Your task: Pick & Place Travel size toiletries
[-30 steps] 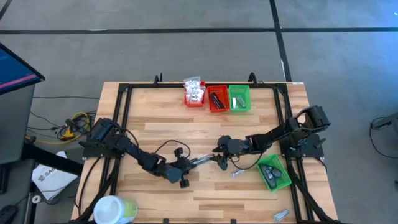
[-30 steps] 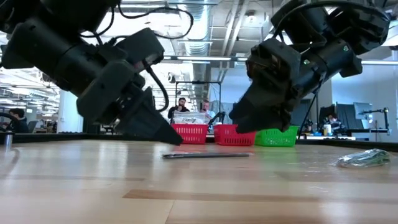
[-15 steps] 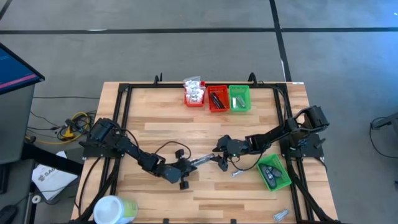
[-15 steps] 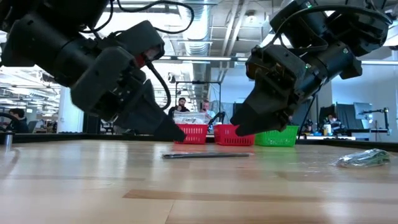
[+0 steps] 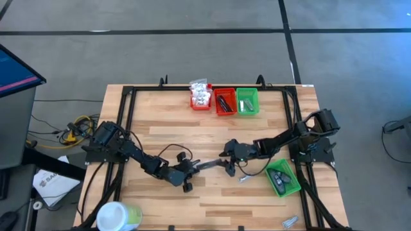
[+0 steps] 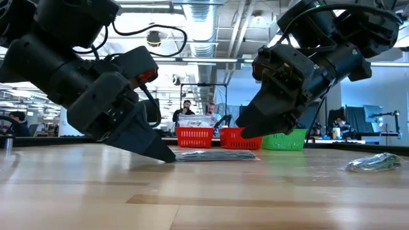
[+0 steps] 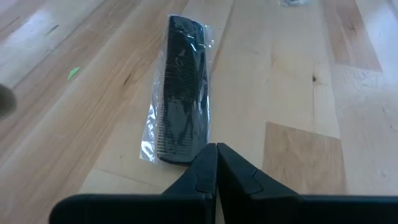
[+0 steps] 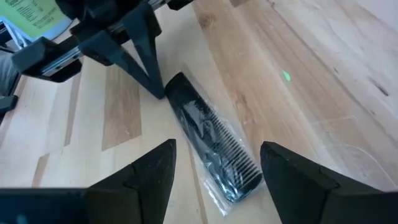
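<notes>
The comb [image 7: 182, 93], black and sealed in a clear sleeve, lies flat on the bench [image 5: 167, 128] near its middle, between the two grippers. The left gripper [image 7: 216, 163] is closed, its pinched tips down at the bench and touching the comb's near end. The right gripper [image 8: 216, 167] hangs open over the other end, one finger on each side, nothing held. Three bins [image 5: 224, 101] stand in a row at the far edge; a green bin [image 5: 284, 179] sits by the right arm.
</notes>
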